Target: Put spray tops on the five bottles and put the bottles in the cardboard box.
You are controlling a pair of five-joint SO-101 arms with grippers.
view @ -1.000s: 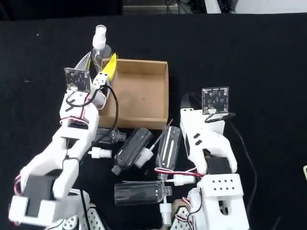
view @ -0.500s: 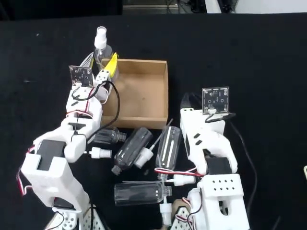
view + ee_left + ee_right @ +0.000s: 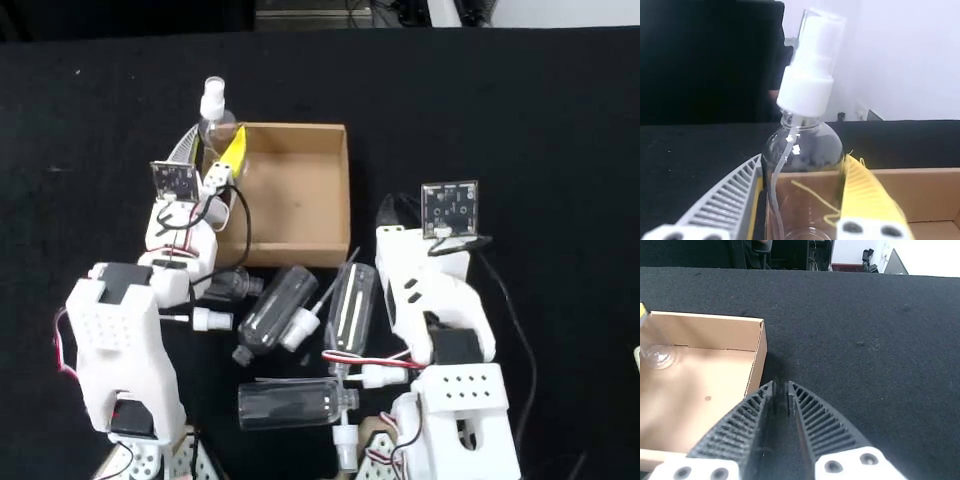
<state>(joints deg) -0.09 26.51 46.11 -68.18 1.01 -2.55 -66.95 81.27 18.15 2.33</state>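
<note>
**Q:** Left pincer [image 3: 217, 135]: what's new?

**A:** It's clamped on the capped bottle [image 3: 805, 155], w/ the spray top [image 3: 807, 75] upright above its tips. Pincer + bottle have come down by the cardboard box [image 3: 300, 205], whose corner is still right beside the pincer.

**Q:** Meaning?

**A:** Prob. the 1st bottle is abt to go in. Four other bottles [image 3: 290, 403] lie behind the pincer and look uncapped. Right pincer [image 3: 780, 390] is closed & empty.

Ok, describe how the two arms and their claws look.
The left arm and right arm are blocky white plastic with red, black and white cables looped along them and a dark square board at each wrist. The left claw has one grey ribbed finger and one yellow; the right claw has two black ribbed fingers on white mounts.
</note>
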